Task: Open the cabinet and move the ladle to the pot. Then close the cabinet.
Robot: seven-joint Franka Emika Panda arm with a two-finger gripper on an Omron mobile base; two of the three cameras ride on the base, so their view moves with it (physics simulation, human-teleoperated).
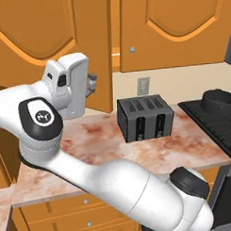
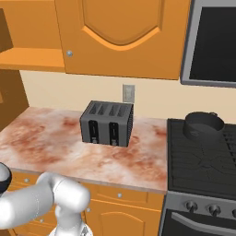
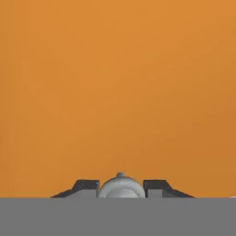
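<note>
The cabinet's left door [image 1: 48, 39] is swung out toward me, and its orange panel [image 3: 118, 83] fills the hand view. Its round silver knob [image 3: 120, 185] sits between the two dark fingertips, with my gripper [image 3: 120, 188] shut on it. From the left base, the gripper [image 1: 92, 84] is at that door's free edge. The right door [image 2: 122, 34] is shut, its knob [image 2: 69, 53] at the lower left corner. Part of the bare cabinet shelf [image 2: 30, 57] shows beside it. The dark pot [image 2: 203, 123] stands on the stove at the right. The ladle is hidden.
A black slotted toaster [image 2: 107, 123] stands mid-counter on the marbled top [image 2: 46, 138], below a wall outlet [image 2: 128, 93]. The black stove [image 2: 203, 161] is to the right, with a microwave [image 2: 214, 41] above it. Orange drawers [image 1: 69, 218] run under the counter.
</note>
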